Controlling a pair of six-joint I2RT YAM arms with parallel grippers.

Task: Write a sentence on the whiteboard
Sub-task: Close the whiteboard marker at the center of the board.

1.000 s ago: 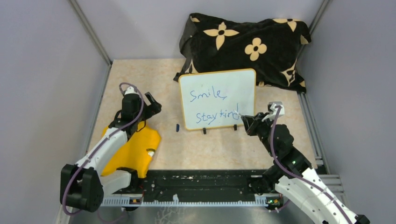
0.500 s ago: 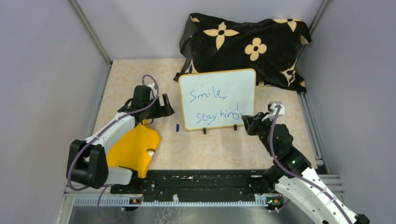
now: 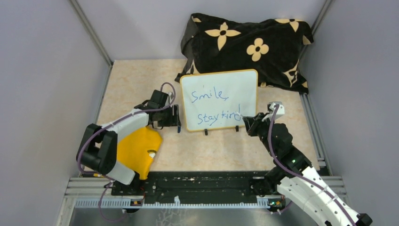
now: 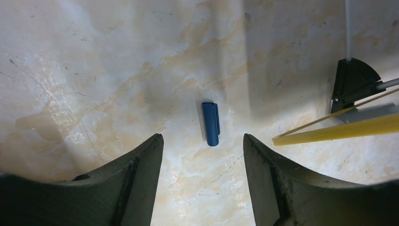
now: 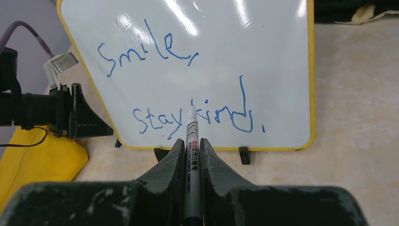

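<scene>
Two white-and-black arms (image 3: 308,195) with purple cables (image 3: 167,83)

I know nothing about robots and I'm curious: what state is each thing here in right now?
white yellow-rimmed whiteboard: upright, "Smile, stay kind." written.
white marker pen: uncapped, pointing at board.
small blue pen cap: off, lying flat.
left gripper: open over cap.
right gripper: shut on marker pen.
yellow cloth: lying loose.
black flowered cloth: bunched up.

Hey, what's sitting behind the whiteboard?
A heaped black flowered cloth lies behind the whiteboard. The board covers the cloth's lower front edge, so whether they touch cannot be seen.
</scene>
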